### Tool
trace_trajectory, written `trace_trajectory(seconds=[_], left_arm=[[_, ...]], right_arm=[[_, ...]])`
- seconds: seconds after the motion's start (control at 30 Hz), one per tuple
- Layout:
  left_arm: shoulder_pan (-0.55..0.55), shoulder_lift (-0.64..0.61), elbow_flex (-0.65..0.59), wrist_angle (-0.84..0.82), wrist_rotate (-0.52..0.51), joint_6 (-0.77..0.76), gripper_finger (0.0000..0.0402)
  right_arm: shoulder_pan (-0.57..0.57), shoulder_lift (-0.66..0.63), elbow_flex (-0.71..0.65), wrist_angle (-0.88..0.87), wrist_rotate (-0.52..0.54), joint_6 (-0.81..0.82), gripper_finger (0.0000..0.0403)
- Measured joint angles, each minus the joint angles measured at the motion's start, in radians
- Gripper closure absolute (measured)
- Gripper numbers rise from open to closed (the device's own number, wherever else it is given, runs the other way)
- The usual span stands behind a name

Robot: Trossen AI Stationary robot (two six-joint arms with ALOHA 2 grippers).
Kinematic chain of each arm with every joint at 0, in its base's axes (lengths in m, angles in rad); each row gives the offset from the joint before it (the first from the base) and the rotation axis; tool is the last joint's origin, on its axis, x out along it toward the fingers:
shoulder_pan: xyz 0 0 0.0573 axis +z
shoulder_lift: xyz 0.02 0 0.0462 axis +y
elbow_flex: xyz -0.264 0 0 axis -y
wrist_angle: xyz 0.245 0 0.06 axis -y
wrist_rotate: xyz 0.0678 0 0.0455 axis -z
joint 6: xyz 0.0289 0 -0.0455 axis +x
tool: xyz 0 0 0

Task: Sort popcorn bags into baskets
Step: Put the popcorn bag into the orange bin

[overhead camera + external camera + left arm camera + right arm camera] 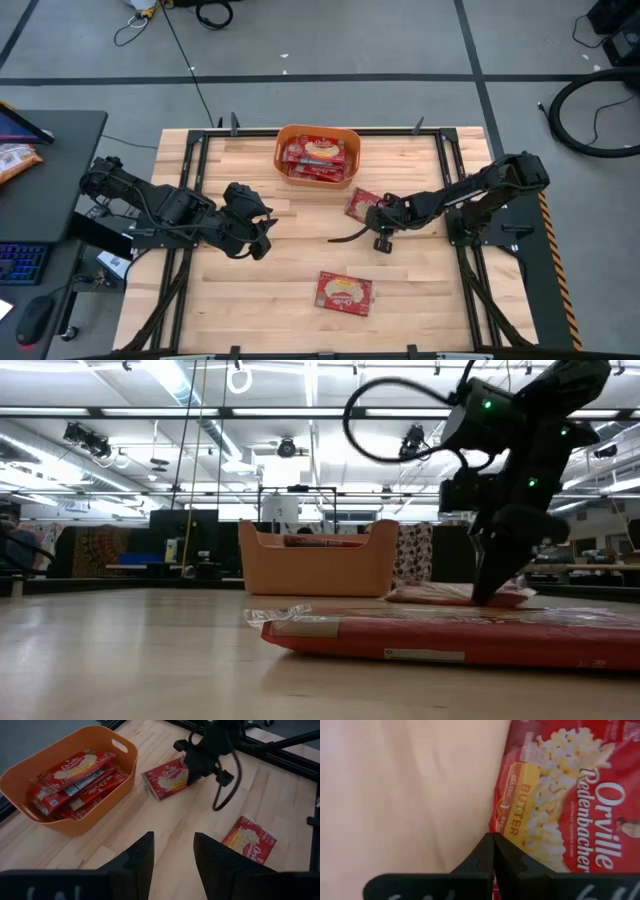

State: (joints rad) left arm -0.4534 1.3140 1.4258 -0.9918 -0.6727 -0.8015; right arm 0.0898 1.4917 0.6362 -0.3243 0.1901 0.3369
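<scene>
The orange basket (283, 140) (315, 565) (75, 827) stands at the table's far middle with several red popcorn bags (75, 767) in it. One red popcorn bag (360, 203) (167, 779) (440, 595) lies flat just near-right of the basket. My right gripper (381, 222) (492, 592) (494, 836) is at that bag's near edge, shut. Another bag (345, 292) (450, 638) (249, 841) lies flat toward the near edge. My left gripper (258, 238) (173, 840) hovers open, left of centre, touching nothing. My right gripper has its fingers closed on the edge of the bag (501, 820), beside the yellow "Butter" panel. They come from above, pointing steeply down. A thin red strip shows between the fingers. The bag still lies flat on the table (430, 598).
A black cable (345, 237) loops from the right gripper over the table. Dark frame rails (190, 170) run along both sides of the table. A desk (60, 130) stands left of the table, with an orange snack bag (15, 160) on it. Bare wood lies between the arms.
</scene>
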Motion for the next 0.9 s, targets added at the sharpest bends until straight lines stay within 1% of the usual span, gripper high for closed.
trace_trajectory(seconds=[0.27,0.4,0.57,0.67,0.77,0.9], left_arm=[[0.0,0.001,0.0,0.036,-0.001,0.001,0.026],[0.0,0.001,0.0,0.04,-0.018,0.001,0.026],[0.001,0.001,0.0,0.052,-0.047,0.002,0.026],[0.006,0.001,0.0,0.068,-0.051,0.002,0.026],[0.011,0.001,0.0,0.069,-0.052,0.003,0.026],[0.019,0.001,0.0,0.069,-0.052,0.013,0.026]], right_arm=[[0.046,-0.169,0.0,-0.006,0.004,-0.026,0.0398],[0.064,-0.251,0.001,-0.005,0.009,-0.027,0.0399],[0.074,-0.322,0.005,-0.006,0.019,-0.023,0.0399],[0.074,-0.325,0.053,-0.037,0.026,-0.039,0.04],[0.068,-0.296,0.125,-0.047,0.028,-0.116,0.04],[0.032,-0.232,0.238,-0.044,0.034,-0.215,0.04]])
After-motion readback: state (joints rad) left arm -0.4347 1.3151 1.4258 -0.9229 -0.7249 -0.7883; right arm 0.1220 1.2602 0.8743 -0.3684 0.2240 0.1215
